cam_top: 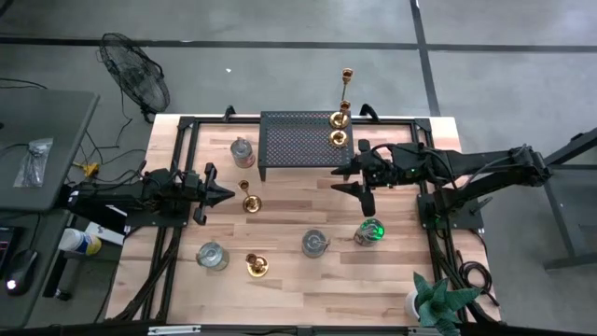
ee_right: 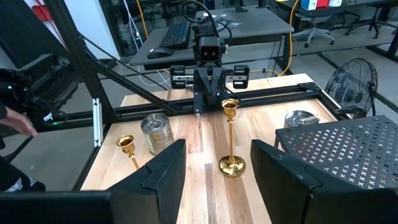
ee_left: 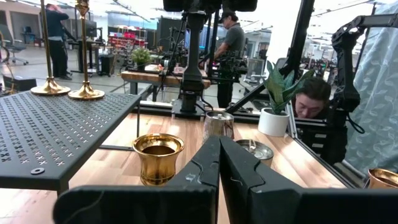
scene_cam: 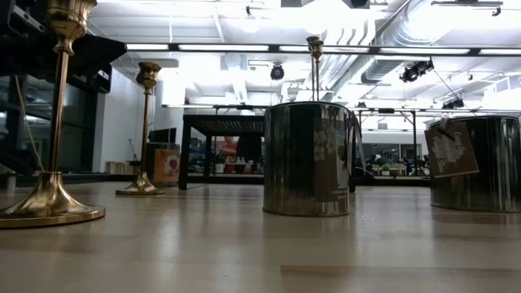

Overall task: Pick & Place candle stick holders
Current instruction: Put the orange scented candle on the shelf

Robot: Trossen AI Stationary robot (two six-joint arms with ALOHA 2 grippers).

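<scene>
Now | wood table (cam_top: 298, 280) | black stand (cam_top: 298, 140) w/ 2 brass candlesticks (cam_top: 340, 119)

Left hand (ee_left: 219, 163), dark fingers pressed together, above the pale wooden worktop (ee_left: 121, 163). Just ahead: shiny brass candlestick cup (ee_left: 158, 157). Beyond: squat silvery round cup (ee_left: 218, 126). To one side: black perforated metal stand (ee_left: 56, 127) carrying two brass candlesticks (ee_left: 67, 91).

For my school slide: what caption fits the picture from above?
Two robot arms reach over a table dotted with brass candlesticks and silvery cups.
</scene>
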